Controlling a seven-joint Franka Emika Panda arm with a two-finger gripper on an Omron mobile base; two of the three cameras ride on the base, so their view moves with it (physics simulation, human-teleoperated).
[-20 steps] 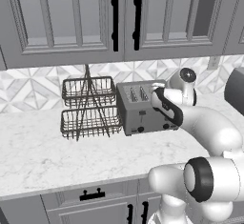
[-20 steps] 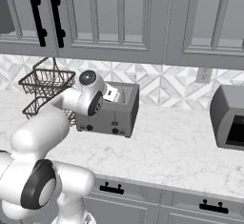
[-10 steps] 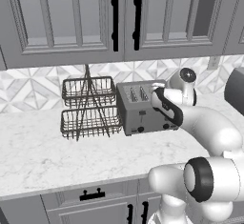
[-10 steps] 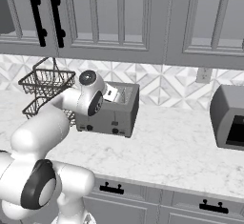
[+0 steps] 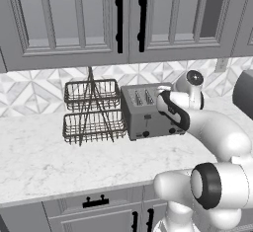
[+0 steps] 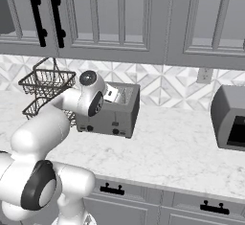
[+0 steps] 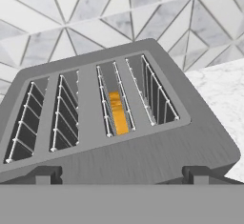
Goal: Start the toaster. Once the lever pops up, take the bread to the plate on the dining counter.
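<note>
Your pincer [image 7: 121,175] stands spread wide and holds nothing; its two dark tips rise at the bottom of the hand view, one at lower left and one at lower right, just above the near top edge of the toaster [image 7: 124,123].

The toaster sits mid-frame in the left base view, on the marble worktop [image 5: 44,162] against the tiled wall. The wrist hangs over its right end there.

Contents of the toaster: four slots. The bread [image 7: 117,112] lies in the third slot from the left of the hand view, sunk low between the wire guides. The other three slots show bare wire and dark floor.

The wire rack [image 5: 91,112] stands just beside the toaster, at centre left of the left base view. Both tiers look empty.

Progress, as judged: the bread is loaded and seated low, but you cannot tell from these views whether the lever has been pressed. The front levers are too small to read in the base views. Still outstanding: confirming the start, waiting for the pop, lifting the slice, and carrying it to the plate.
</note>
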